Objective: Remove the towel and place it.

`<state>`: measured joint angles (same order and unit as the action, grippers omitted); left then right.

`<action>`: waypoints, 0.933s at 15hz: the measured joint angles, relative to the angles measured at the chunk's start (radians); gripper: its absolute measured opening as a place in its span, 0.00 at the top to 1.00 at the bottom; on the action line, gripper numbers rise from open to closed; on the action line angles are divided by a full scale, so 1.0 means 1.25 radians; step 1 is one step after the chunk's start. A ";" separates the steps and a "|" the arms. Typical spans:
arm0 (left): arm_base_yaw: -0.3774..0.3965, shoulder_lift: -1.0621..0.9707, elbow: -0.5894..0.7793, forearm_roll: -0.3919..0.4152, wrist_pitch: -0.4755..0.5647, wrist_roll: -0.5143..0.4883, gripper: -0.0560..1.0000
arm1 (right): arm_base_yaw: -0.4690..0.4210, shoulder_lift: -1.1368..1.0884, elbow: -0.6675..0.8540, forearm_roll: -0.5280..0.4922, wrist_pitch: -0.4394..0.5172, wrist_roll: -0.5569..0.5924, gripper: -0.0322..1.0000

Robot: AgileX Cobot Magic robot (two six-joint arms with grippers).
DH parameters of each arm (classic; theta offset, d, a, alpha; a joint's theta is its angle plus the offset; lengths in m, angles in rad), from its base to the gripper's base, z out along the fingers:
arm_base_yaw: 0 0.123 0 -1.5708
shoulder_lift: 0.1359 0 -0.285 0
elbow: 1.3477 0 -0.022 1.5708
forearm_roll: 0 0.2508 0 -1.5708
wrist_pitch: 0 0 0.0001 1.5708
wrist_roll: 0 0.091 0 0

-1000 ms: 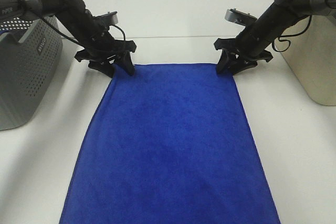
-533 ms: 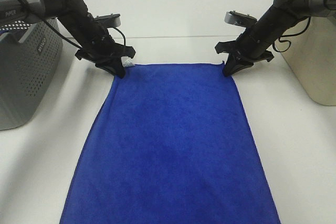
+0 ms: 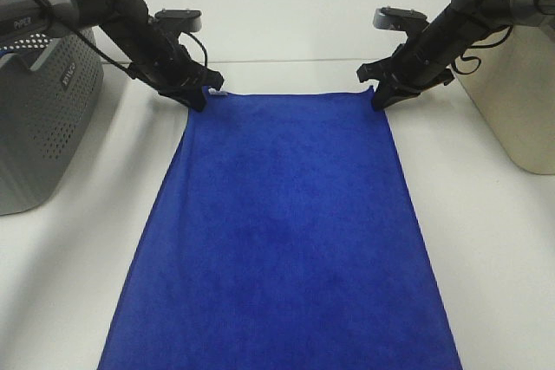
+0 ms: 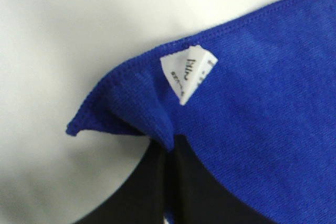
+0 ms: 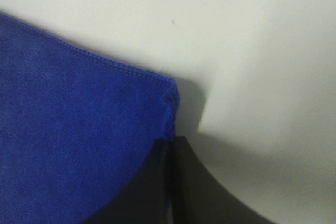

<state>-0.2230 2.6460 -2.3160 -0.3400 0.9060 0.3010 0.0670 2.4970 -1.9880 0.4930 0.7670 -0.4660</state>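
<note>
Left pincer (image 3: 201, 97) is squeezed tight on one far corner of the blue towel (image 3: 286, 231), right by the little white tag (image 4: 188, 74). Right pincer (image 3: 379, 97) is squeezed tight on the other far corner. From the two pincers the towel stretches out flat on the white bench (image 3: 494, 240). A grey basket (image 3: 43, 119) stands near the left pincer, on its outer side.

Looks like a robot lab bench, not a home: bare white tabletop (image 3: 486, 240), black left arm (image 3: 113, 6) and right arm (image 3: 473, 6) reaching in, sparse props: blue towel (image 3: 286, 240), grey perforated basket (image 3: 43, 119), beige bin (image 3: 512, 101), possibly plastic.
</note>
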 joint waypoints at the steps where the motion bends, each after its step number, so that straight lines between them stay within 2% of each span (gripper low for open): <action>1: 0.000 0.000 -0.017 0.004 -0.018 0.006 0.95 | 0.000 -0.001 -0.017 -0.001 -0.008 -0.002 0.95; 6: 0.000 0.000 -0.044 0.059 -0.123 0.014 0.95 | 0.000 -0.005 -0.090 0.002 -0.065 -0.022 0.95; 9: 0.000 0.000 -0.044 0.066 -0.186 0.015 0.95 | 0.000 -0.004 -0.093 0.009 -0.106 -0.026 0.95; 11: 0.000 0.000 -0.044 0.070 -0.250 0.026 0.95 | 0.000 -0.004 -0.093 0.036 -0.140 -0.066 0.95; 14: 0.000 0.001 -0.044 0.081 -0.295 0.032 0.95 | 0.000 -0.004 -0.093 0.072 -0.170 -0.115 0.95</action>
<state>-0.2230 2.6470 -2.3710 -0.2390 0.5370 0.3410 0.0670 2.4920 -2.1040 0.5830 0.5550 -0.6100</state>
